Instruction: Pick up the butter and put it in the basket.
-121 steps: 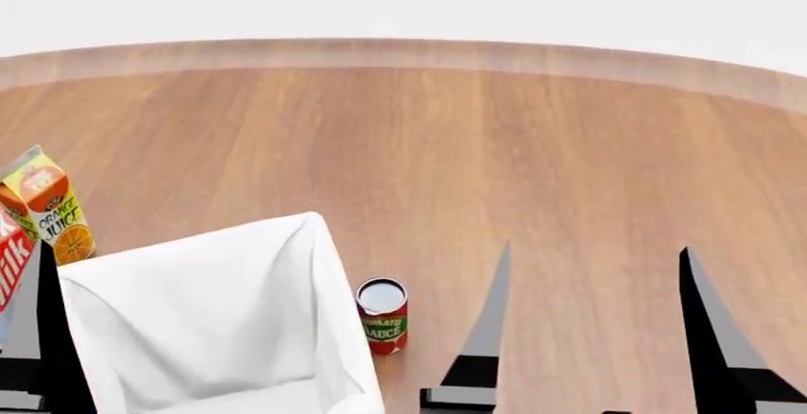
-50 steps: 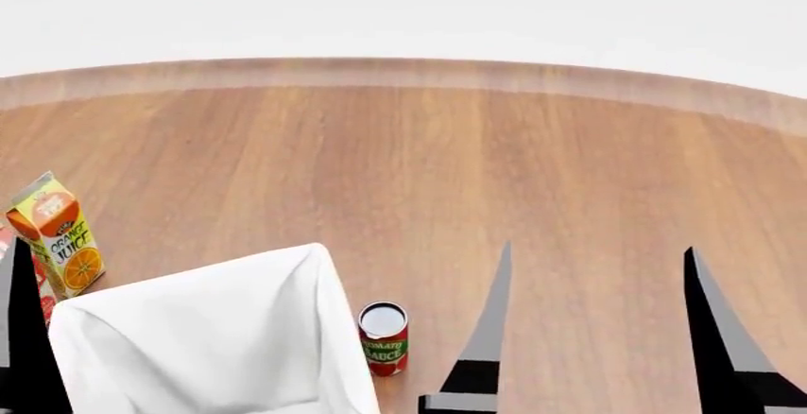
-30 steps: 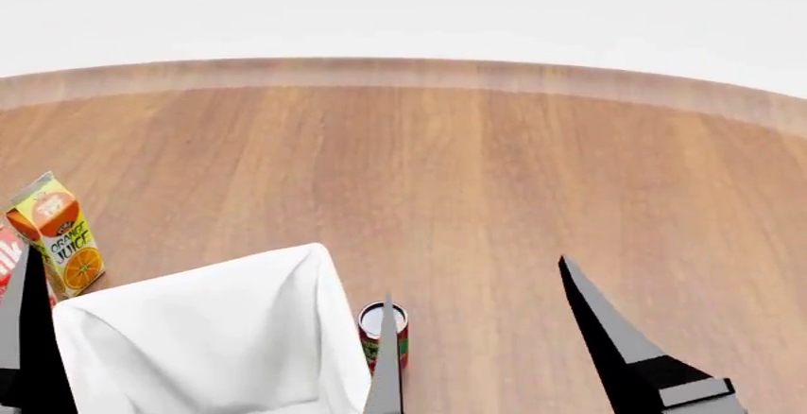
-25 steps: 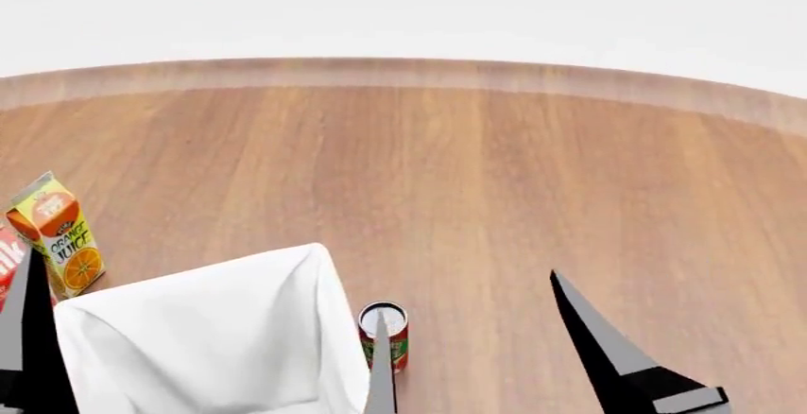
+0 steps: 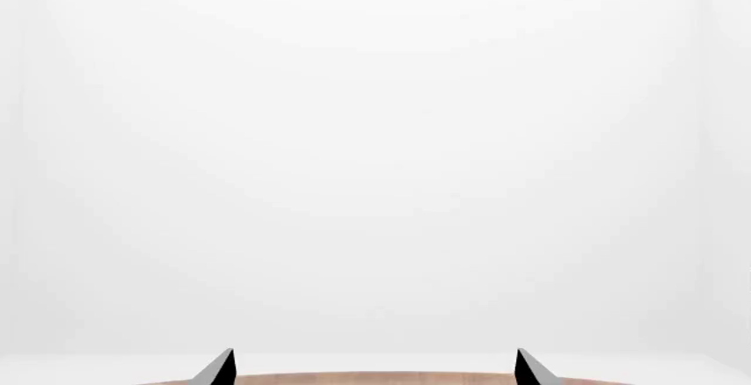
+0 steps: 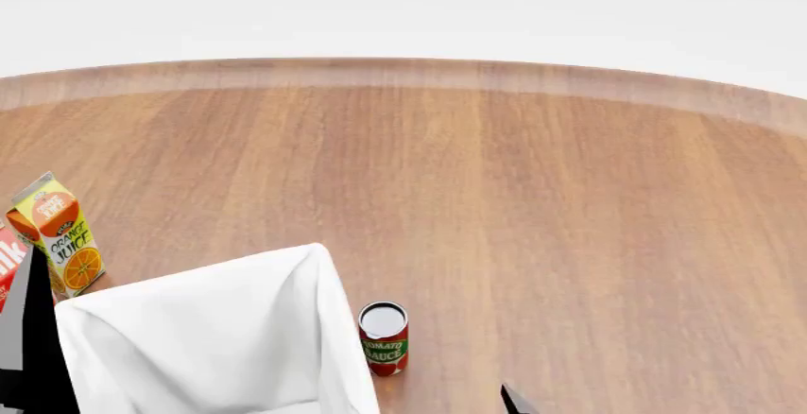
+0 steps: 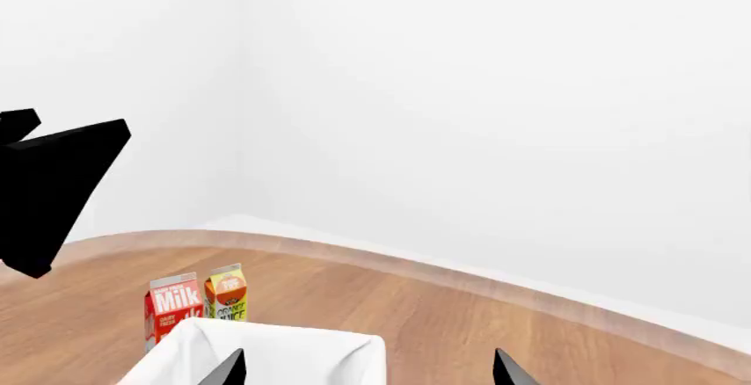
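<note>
The butter is not in view in any frame. The basket point(image 6: 208, 338) shows as a white open box at the near left of the table, and it also shows in the right wrist view point(image 7: 276, 354). My right gripper point(image 7: 366, 372) is open and empty, with its fingertips wide apart, and looks over the basket's corner. In the head view only one right fingertip point(image 6: 511, 401) shows at the bottom edge. My left gripper point(image 5: 373, 372) is open and empty and faces the white wall. One of its dark fingers point(image 6: 32, 338) stands beside the basket's left side.
An orange juice carton point(image 6: 57, 234) and a red-white milk carton point(image 6: 8, 263) stand left of the basket; both also show in the right wrist view, juice point(image 7: 225, 295) and milk point(image 7: 174, 306). A tomato sauce can point(image 6: 384, 338) stands right of the basket. The round wooden table point(image 6: 505, 197) stretches beyond.
My right gripper has swung left and then dropped almost out of the head view; only one fingertip remains at the bottom edge. The left arm, basket, can and cartons have not moved.
</note>
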Robot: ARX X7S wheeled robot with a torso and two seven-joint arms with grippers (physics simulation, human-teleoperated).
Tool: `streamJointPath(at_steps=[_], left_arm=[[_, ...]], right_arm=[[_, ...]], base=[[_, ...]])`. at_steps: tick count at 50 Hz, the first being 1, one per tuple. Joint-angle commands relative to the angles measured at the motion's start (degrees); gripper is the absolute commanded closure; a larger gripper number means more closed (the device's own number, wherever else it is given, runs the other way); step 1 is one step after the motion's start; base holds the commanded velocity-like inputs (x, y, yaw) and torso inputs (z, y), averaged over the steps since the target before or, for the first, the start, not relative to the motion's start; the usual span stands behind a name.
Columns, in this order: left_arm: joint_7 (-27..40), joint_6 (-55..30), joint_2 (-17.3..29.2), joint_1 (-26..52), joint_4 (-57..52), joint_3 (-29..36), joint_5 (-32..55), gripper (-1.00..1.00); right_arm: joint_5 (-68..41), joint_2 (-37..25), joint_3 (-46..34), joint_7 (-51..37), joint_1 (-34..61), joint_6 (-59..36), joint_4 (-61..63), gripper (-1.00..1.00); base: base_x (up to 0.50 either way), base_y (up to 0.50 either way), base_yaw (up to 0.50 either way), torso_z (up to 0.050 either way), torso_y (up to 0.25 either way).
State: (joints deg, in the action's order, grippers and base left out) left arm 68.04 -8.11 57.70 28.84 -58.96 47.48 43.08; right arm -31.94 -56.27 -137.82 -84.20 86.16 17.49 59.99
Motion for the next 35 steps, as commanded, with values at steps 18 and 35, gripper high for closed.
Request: streamJointPath(at_steps=[18, 35], left_arm=[[1.7, 0.5, 0.3, 3.1, -0.5, 4.1, -0.1, -1.0], [2.7, 0.8, 0.6, 5.0, -0.5, 6.3, 0.3, -1.0]], right_arm=[[5.1, 2.5, -25.2, -5.7, 3.5, 2.2, 0.0, -1.0], [-3.0, 10.4, -31.5, -5.2, 7.2, 2.7, -0.1, -1.0]], base=[[0.0, 0.0, 0.0, 0.0, 0.0], [0.0, 0.0, 0.0, 0.0, 0.0]])
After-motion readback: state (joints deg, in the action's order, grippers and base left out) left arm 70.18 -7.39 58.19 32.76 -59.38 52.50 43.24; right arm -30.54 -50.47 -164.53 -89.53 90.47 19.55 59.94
